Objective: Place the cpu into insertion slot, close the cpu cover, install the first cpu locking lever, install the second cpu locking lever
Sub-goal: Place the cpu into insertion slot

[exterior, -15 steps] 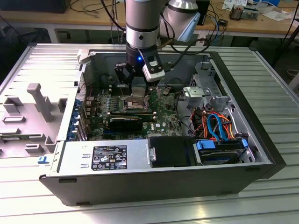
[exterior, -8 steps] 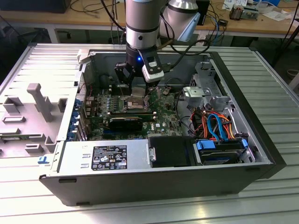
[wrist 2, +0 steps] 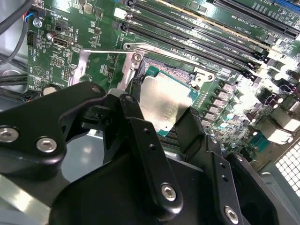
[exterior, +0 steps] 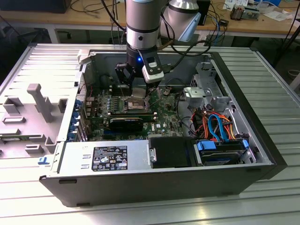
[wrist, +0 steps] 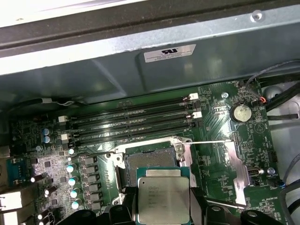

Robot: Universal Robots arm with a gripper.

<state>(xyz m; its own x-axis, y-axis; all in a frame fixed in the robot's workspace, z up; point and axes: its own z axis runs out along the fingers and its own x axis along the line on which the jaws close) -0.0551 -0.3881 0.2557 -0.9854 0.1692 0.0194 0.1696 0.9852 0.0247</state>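
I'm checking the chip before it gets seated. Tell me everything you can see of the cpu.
The cpu is a small flat square chip: a dull silver-grey metal lid with faint print, on a green board whose rim shows around it. It faces lid up, clamped by the gripper at two opposite edges, and hangs over the socket, not yet seated in it.

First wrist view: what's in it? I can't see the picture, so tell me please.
The gripper holds the cpu, a flat silver square chip, right by the open insertion slot on a green motherboard. Long black memory slots run past the slot's far side.
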